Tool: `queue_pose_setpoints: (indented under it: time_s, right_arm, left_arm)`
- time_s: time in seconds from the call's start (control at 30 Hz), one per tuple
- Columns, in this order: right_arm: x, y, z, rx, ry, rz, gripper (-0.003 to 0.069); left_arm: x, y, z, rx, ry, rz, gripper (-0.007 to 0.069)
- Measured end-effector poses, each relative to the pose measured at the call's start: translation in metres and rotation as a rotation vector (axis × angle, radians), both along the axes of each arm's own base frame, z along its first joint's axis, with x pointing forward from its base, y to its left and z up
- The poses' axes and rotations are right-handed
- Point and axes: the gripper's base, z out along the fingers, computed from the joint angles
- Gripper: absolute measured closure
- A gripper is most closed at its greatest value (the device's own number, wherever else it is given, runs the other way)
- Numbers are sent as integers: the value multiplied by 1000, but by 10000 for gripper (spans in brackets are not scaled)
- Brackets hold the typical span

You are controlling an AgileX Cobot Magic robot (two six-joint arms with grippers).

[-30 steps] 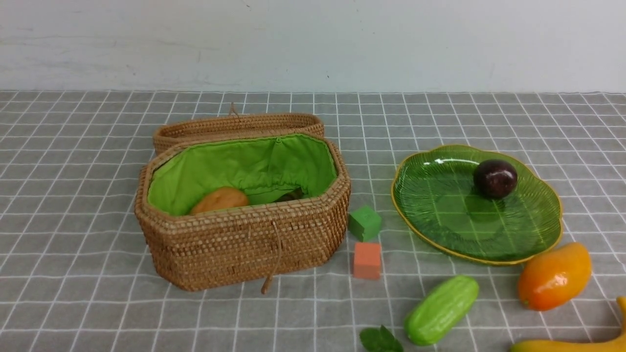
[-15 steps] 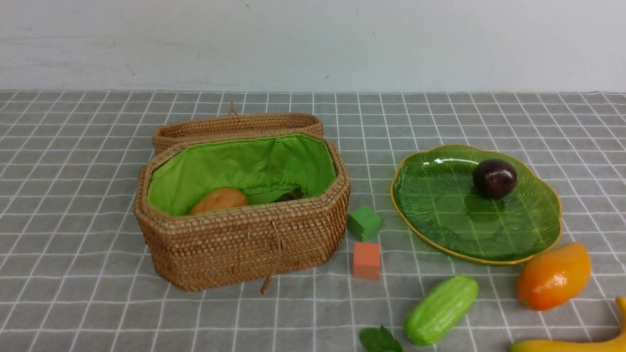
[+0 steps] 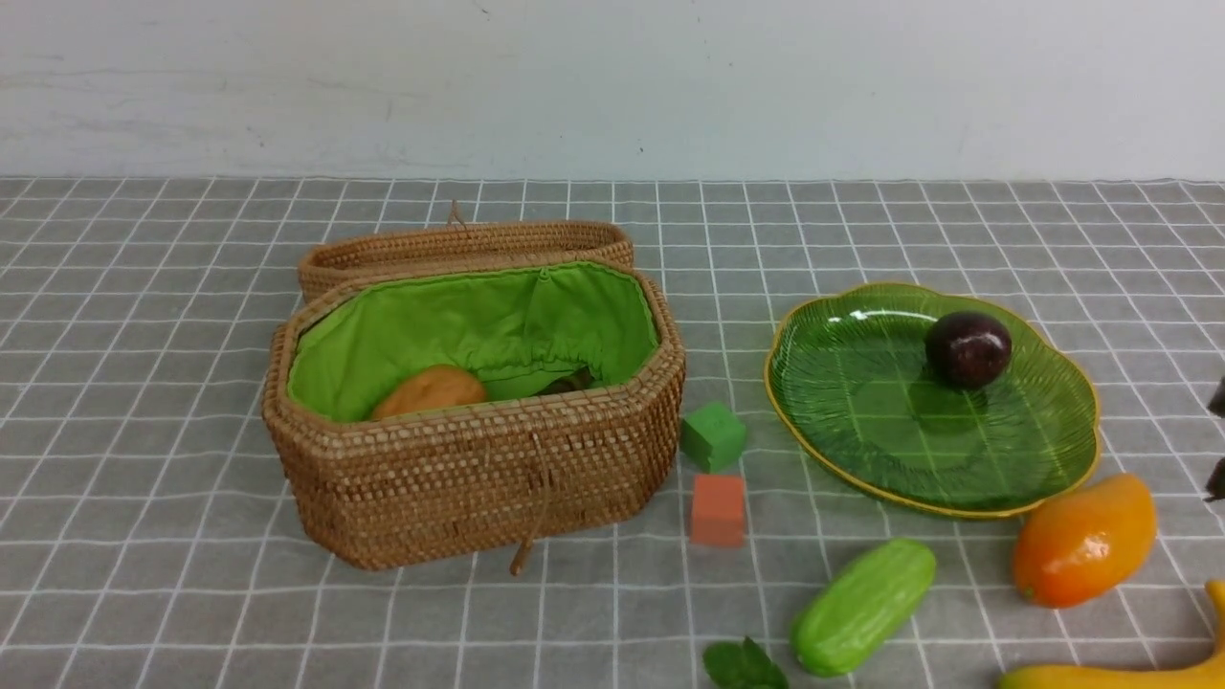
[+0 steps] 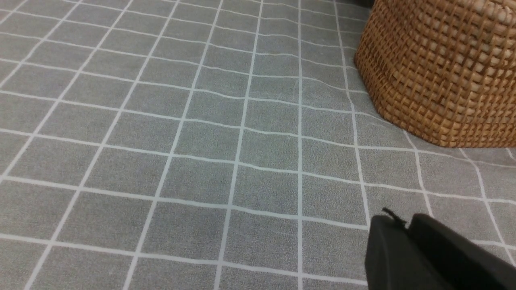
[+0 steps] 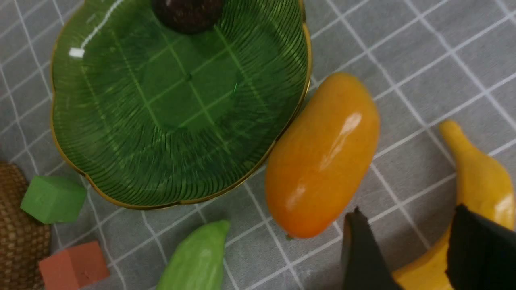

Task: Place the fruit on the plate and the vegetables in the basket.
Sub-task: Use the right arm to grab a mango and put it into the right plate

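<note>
- The open black right gripper (image 5: pixel 407 213) is above the long curved yellow banana (image 3: pixel 1110 677), at lower right of the frame.
- The black left gripper (image 4: pixel 403 225) looks nearly closed.

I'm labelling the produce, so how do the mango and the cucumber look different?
The mango is orange, while the cucumber is light green. The mango is plumper; the cucumber is slimmer. The mango lies right by the plate, the cucumber farther from it. Both lie on the cloth, off the plate.
</note>
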Motion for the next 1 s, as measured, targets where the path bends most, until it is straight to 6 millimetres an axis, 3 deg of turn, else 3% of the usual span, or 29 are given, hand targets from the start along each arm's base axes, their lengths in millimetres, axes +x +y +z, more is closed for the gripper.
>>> queue_pose_setpoints:
  time_s: [0.03, 0.07, 0.17, 0.2, 0.3, 0.57, 0.87, 1.0]
  right_arm:
    - [7, 0, -6, 6, 27, 1, 285]
    - [20, 1, -14, 19, 64, -2, 210]
    - [33, 0, -25, 24, 98, -5, 116]
    - [42, 0, -34, 32, 117, -11, 39]
    - [55, 1, -48, 51, 134, -24, -13]
    - [76, 1, -84, 84, 177, -57, -15]
    - [84, 0, -99, 83, 190, -65, -3]
    - [85, 0, -98, 81, 194, -61, 48]
  left_arm:
    - [0, 0, 0, 0, 0, 0, 562]
    - [0, 0, 0, 0, 0, 0, 557]
    - [0, 0, 0, 0, 0, 0, 554]
    - [0, 0, 0, 0, 0, 0, 553]
    - [0, 0, 0, 0, 0, 0, 550]
    - [0, 0, 0, 0, 0, 0, 542]
    - [0, 0, 0, 0, 0, 0, 532]
    - [0, 0, 0, 0, 0, 0, 529]
